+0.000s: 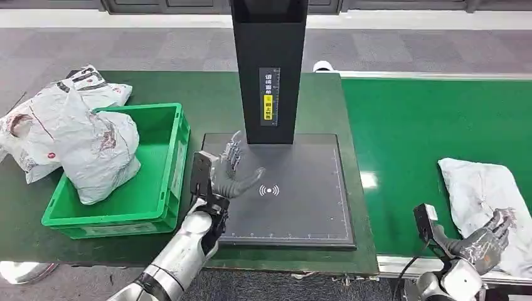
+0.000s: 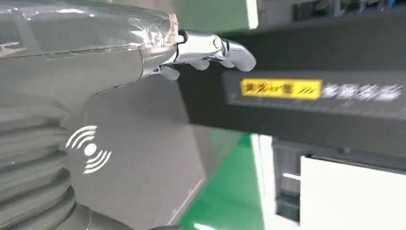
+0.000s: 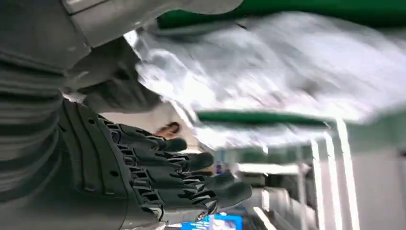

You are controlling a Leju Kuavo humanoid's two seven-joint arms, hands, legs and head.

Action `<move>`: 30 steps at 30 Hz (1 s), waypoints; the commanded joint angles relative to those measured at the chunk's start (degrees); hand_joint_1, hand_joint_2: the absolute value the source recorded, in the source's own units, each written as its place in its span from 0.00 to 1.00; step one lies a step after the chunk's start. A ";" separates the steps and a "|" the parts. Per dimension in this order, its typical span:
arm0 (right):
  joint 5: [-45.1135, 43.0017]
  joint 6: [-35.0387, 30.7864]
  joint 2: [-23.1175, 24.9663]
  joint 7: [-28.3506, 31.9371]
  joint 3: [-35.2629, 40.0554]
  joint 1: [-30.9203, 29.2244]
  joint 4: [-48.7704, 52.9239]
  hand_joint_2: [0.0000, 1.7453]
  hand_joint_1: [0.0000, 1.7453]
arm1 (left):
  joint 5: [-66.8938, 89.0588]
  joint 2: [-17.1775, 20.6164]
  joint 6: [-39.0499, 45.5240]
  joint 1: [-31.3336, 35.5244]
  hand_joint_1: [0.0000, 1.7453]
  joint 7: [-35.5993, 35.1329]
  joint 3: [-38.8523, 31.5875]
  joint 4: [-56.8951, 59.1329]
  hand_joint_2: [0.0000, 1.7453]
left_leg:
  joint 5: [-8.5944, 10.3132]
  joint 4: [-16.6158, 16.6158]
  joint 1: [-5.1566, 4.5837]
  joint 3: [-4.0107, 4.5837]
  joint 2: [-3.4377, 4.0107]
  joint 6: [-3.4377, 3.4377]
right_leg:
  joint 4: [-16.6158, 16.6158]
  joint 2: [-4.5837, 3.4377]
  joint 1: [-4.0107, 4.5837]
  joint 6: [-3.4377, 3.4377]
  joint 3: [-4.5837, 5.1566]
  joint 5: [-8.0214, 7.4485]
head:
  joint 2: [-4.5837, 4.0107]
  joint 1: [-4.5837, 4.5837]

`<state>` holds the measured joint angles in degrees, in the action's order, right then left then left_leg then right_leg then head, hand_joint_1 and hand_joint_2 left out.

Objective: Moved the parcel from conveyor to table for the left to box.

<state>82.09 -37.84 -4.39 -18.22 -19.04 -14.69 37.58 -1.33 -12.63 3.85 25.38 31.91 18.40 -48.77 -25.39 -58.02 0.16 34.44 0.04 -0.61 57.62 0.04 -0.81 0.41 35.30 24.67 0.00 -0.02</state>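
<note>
Right hand (image 1: 483, 241), fingers spread and holding nothing, reaches the parcel (image 1: 486, 191) on the conveyor (image 1: 408, 125); it should grip firmly near the edge before lifting.

Dark green table (image 1: 207, 94) carrying a green crate (image 1: 160, 188) at its left, 1 dark scanner pad (image 1: 301, 207) beside it, and grey bags (image 1: 37, 119) at the far left; bright green conveyor (image 1: 408, 125) bearing 1 grey parcel (image 1: 480, 188).
</note>
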 commanded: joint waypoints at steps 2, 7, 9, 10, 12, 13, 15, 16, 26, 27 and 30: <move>0.69 5.25 -3.62 -2.86 -4.32 -4.53 -14.83 1.00 0.00 | -0.45 -0.06 0.10 3.64 0.00 0.54 3.65 10.64 1.00 | -0.01 0.10 0.00 -0.19 -0.09 -0.01 | -0.08 0.06 0.01 -0.03 -0.19 0.04 | 0.00 0.00; 0.94 8.96 -4.61 -4.15 -4.78 -5.65 -17.25 1.00 0.00 | -0.71 0.11 0.24 4.17 0.00 0.56 3.03 10.90 1.00 | -0.03 0.08 0.01 -0.17 -0.04 0.00 | -0.07 0.01 0.03 -0.02 -0.18 0.04 | 0.00 0.00; 0.31 10.52 -4.83 -3.73 -5.33 -6.77 -18.24 1.00 1.00 | -0.94 0.22 0.52 4.66 0.00 0.45 2.53 10.98 1.00 | -0.03 0.07 0.03 -0.16 0.00 0.00 | -0.09 -0.03 0.05 -0.02 -0.17 0.02 | 0.00 -0.02; 1.06 10.82 -5.19 -4.81 -4.93 -7.37 -18.88 1.00 1.00 | -1.08 0.23 0.69 5.05 0.00 0.24 2.12 11.03 1.00 | -0.02 0.02 0.02 -0.08 0.02 0.00 | -0.03 -0.05 0.03 -0.01 -0.08 0.01 | 0.00 0.00; 1.05 11.21 -5.50 -5.06 -5.10 -7.86 -19.29 1.00 1.00 | -1.24 0.46 0.89 5.26 0.00 0.02 1.67 10.92 1.00 | -0.03 0.02 0.01 -0.11 0.05 0.01 | -0.02 -0.07 0.01 -0.01 -0.09 0.01 | 0.00 0.00; 1.05 11.21 -5.50 -5.06 -5.10 -7.86 -19.29 1.00 1.00 | -1.24 0.46 0.89 5.26 0.00 0.02 1.67 10.92 1.00 | -0.01 0.05 0.03 -0.15 -0.01 0.01 | -0.08 -0.01 0.03 -0.01 -0.17 0.00 | 0.00 0.00; 1.06 11.19 -5.53 -5.06 -5.10 -7.83 -19.30 1.00 1.00 | -1.24 0.46 0.86 5.16 0.00 0.04 1.69 10.94 1.00 | 0.01 0.07 0.02 -0.14 -0.02 0.02 | -0.08 0.01 0.01 -0.01 -0.16 -0.01 | 0.00 0.00; 1.06 11.19 -5.53 -5.06 -5.10 -7.83 -19.30 1.00 1.00 | -1.24 0.46 0.86 5.16 0.00 0.04 1.69 10.94 1.00 | 0.04 0.11 0.00 -0.16 0.01 0.04 | -0.09 -0.01 -0.02 -0.01 -0.18 -0.02 | 0.00 -0.02; 1.87 11.78 -5.67 -5.99 -4.86 -8.42 -19.87 1.00 1.00 | -1.41 0.70 1.29 5.00 0.00 -0.56 0.81 10.89 1.00 | 0.03 0.05 0.03 -0.09 0.03 0.07 | -0.05 -0.03 -0.01 0.00 -0.12 -0.01 | 0.00 -0.02; 1.77 11.85 -5.59 -5.60 -5.01 -8.54 -19.84 1.00 1.00 | -1.48 0.74 1.05 5.04 0.00 -0.61 0.57 11.04 1.00 | 0.01 0.09 0.04 -0.18 0.06 0.07 | -0.09 -0.07 0.00 -0.01 -0.19 0.00 | 0.00 0.00; 1.38 8.33 -4.81 -2.58 -4.97 -9.48 -19.09 1.00 1.00 | -2.47 0.84 0.02 4.89 0.00 -0.56 -0.45 10.78 1.00 | 0.02 0.06 0.02 -0.11 0.08 0.07 | -0.05 -0.09 -0.02 0.00 -0.12 -0.02 | 0.00 -0.02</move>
<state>83.86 -26.73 -10.16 -23.91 -20.26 -20.36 22.16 -2.82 -13.25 5.01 28.15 31.80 19.30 -41.11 -25.33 -58.01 0.17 34.46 0.01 -0.52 57.63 0.06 -0.84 0.45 35.28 24.66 0.00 -0.04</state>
